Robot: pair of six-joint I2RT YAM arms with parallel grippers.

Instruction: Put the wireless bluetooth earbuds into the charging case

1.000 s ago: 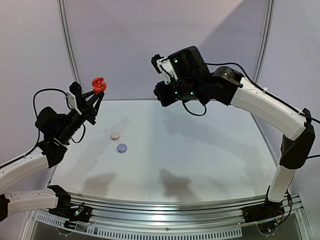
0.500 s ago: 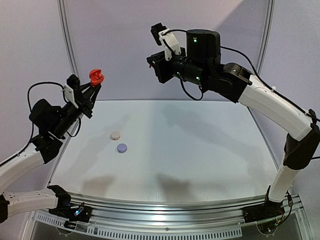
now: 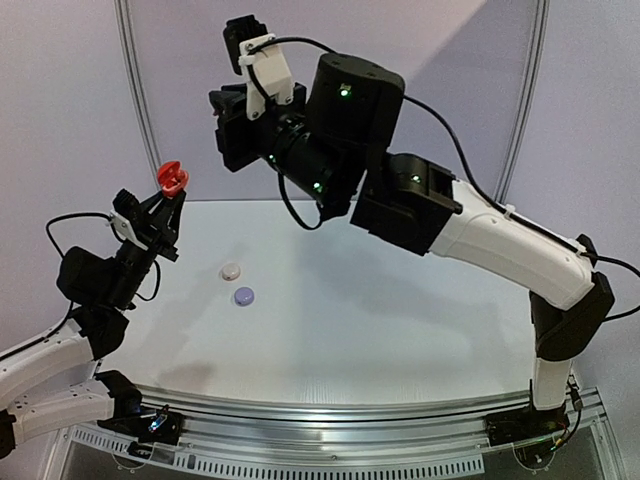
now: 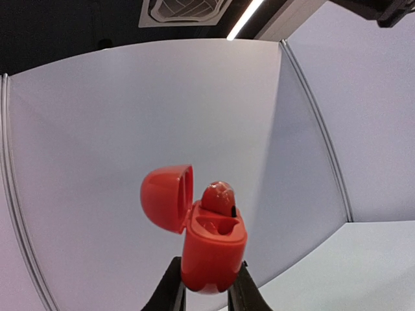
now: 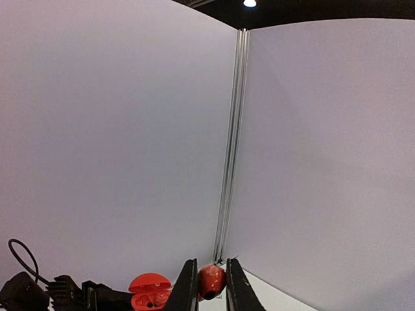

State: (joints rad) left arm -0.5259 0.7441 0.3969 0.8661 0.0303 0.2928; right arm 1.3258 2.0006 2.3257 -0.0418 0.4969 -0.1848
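Note:
My left gripper is shut on an open red charging case and holds it up in the air at the left. In the left wrist view the case sits between my fingers, its lid hinged open to the left. One red earbud sits in it beside an empty slot. My right gripper is raised high, to the right of and above the case. In the right wrist view it is shut on a second red earbud, with the open case just left of it.
Two small round closed cases lie on the white table at the left: a whitish one and a lilac one. Grey walls with a metal corner rail stand behind. No white or lilac earbuds show.
My right arm has swung up and to the left, closer to the red case. My left arm has shifted slightly left with the case.

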